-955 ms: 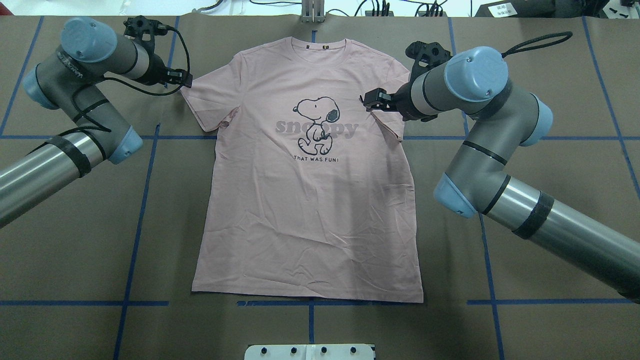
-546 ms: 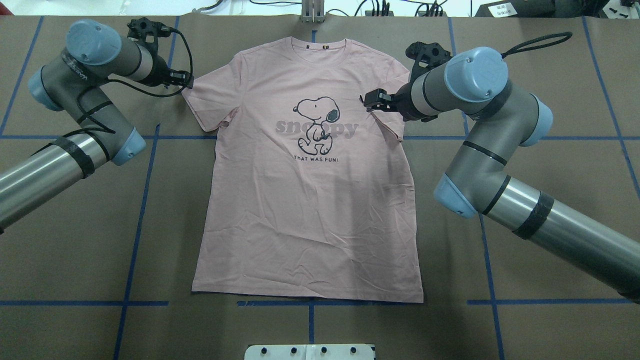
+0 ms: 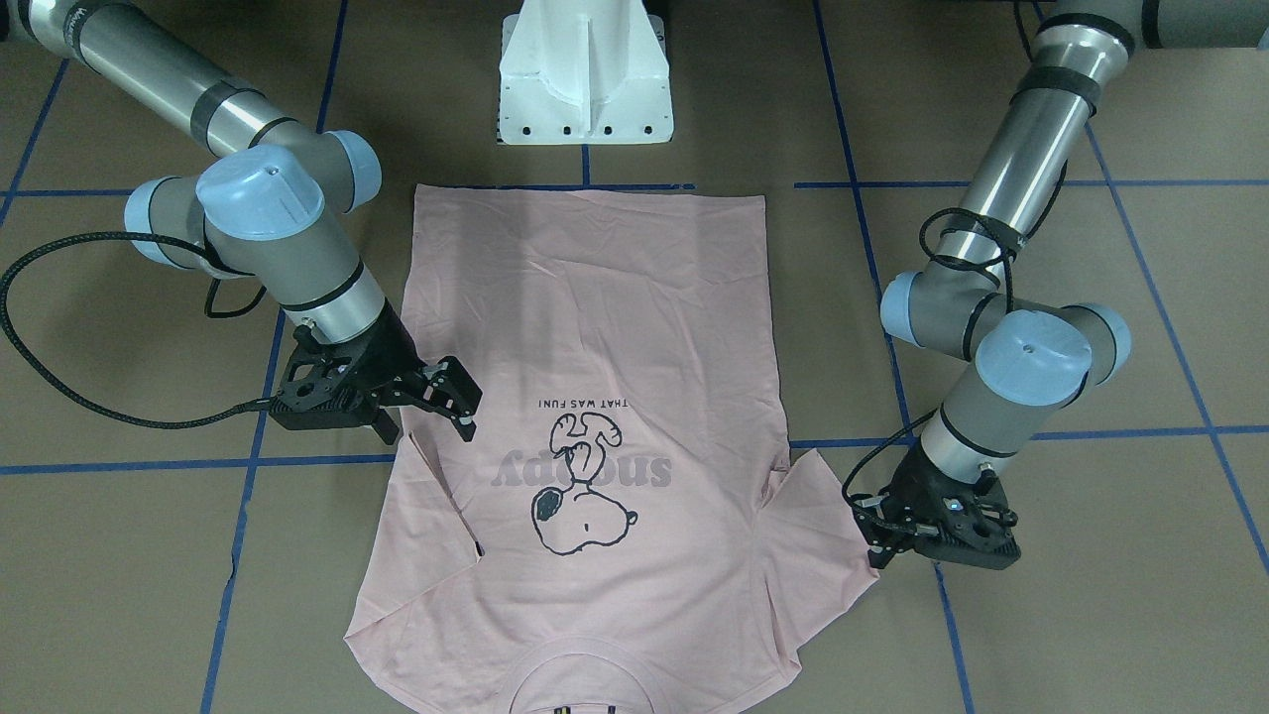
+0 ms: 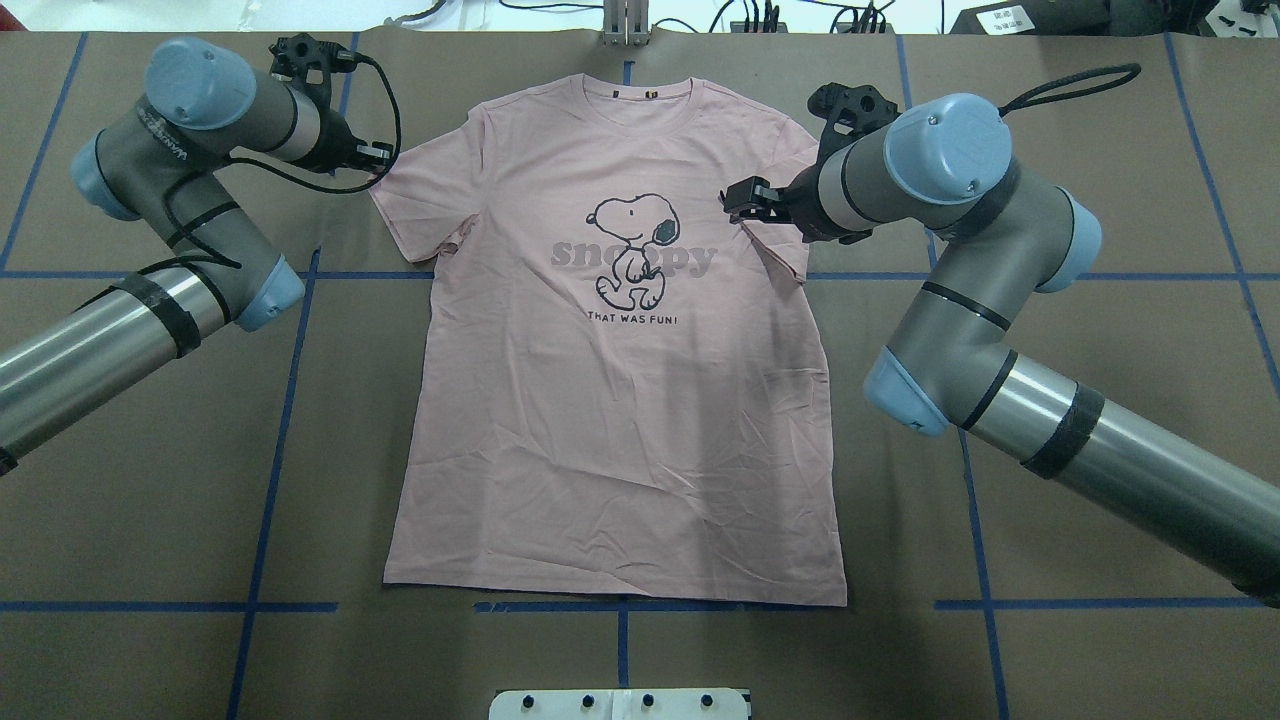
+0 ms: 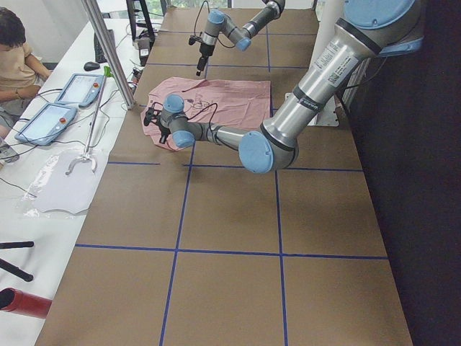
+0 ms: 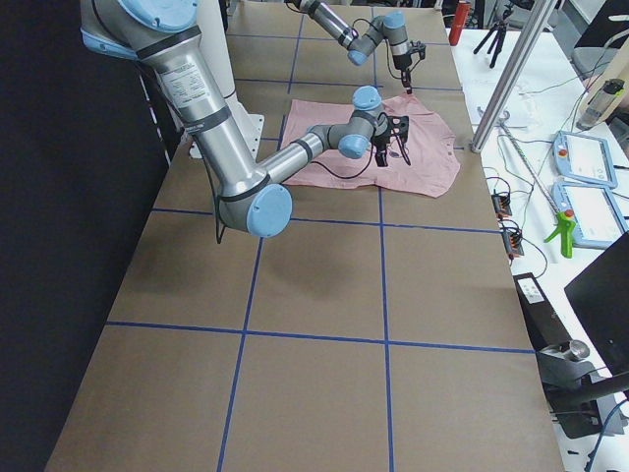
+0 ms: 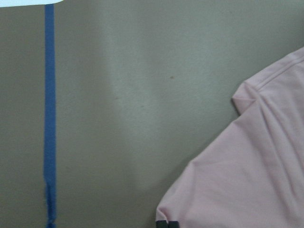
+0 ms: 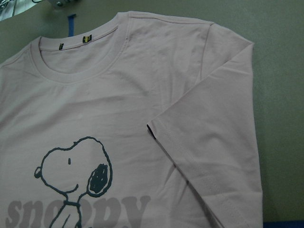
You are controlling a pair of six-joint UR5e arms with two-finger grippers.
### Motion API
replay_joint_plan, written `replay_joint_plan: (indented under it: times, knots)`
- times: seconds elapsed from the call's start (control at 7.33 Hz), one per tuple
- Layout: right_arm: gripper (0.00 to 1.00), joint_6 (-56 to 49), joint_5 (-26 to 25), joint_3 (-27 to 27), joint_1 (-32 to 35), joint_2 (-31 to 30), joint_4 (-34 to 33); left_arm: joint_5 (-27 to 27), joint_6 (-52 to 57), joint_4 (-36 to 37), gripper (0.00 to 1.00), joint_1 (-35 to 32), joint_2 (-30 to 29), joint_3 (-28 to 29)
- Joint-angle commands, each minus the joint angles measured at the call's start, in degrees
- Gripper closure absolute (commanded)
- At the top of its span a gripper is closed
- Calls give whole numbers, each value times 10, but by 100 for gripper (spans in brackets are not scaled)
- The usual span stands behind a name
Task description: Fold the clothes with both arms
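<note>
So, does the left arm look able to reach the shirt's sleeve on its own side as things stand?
Probably yes. The left gripper is right at the outer edge of that sleeve, nothing lies between them, and the sleeve is uncovered. The right gripper is across the shirt.

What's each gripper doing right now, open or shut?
Left gripper: at the T-shirt sleeve edge; shut.
Right gripper: open, empty, over the T-shirt.

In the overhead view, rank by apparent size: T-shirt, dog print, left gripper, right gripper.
1. T-shirt
2. dog print
3. left gripper and right gripper: they look alike and are partly hidden, so unranked.
</note>
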Motion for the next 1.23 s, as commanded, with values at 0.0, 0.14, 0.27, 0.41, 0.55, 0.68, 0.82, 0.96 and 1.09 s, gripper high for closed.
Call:
replay_joint_plan:
  times: [0.0, 0.14, 0.27, 0.41, 0.55, 0.68, 0.82, 0.96, 1.09]
  knots:
    - [0, -2, 0, -2, 0, -2, 0, 11, -67, 8, 100, 34, -29, 2]
    - [0, -3, 1, -5, 0, -2, 0, 44, -69, 13, 100, 38, -74, 47]
    - [0, -3, 1, -5, 0, -2, 0, 58, -72, 12, 100, 39, -118, 99]
    - [0, 0, 2, -5, 0, -2, 0, 66, -72, 10, 100, 39, -134, 122]
    - [0, 0, 2, -4, -1, -2, 1, 73, -72, -4, 100, 40, -139, 137]
    - [0, -1, 2, -5, -1, -2, 1, 78, -72, -13, 84, 51, -137, 138]
    - [0, 1, 1, -5, -1, -2, 0, 78, -72, -21, 36, 56, -134, 128]
    - [0, 6, 2, -2, -1, 3, -3, 77, -91, -28, 34, 60, -84, 42]
    - [0, 56, 2, 5, -19, 3, -4, 73, -122, -22, 28, 77, -33, -51]
